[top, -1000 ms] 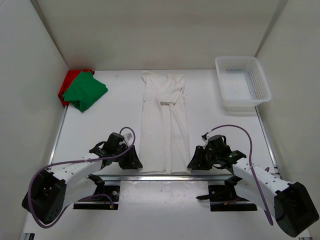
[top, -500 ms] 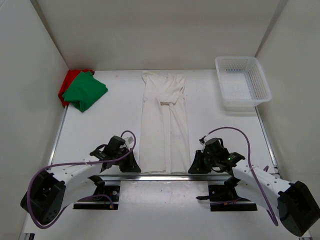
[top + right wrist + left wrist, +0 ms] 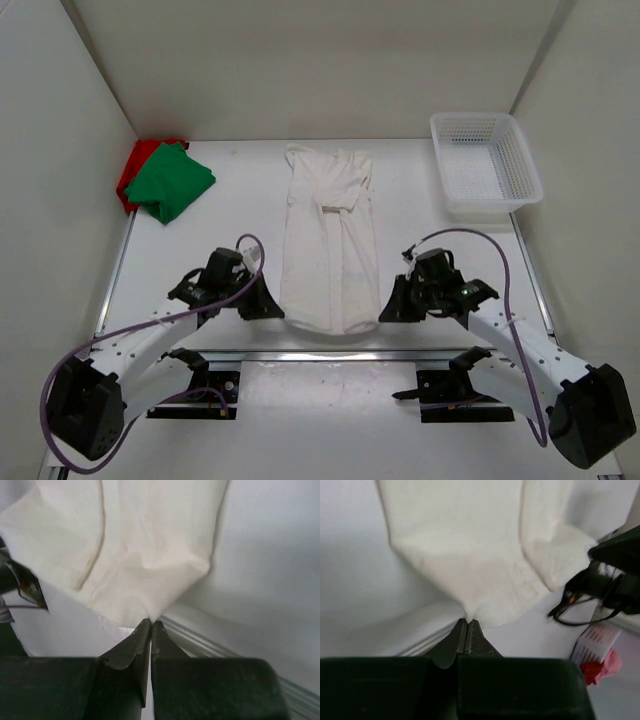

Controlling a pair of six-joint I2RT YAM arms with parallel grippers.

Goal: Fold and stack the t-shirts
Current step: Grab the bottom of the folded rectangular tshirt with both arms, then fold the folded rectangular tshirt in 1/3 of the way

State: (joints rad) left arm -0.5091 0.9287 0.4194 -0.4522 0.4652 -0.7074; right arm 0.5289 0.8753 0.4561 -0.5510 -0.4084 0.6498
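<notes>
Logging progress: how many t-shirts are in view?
3. The white shirt lies lengthwise mid-table; the green shirt sits folded at the far-left corner, atop the mostly covered red shirt. Others could hide beneath that pile.
</notes>
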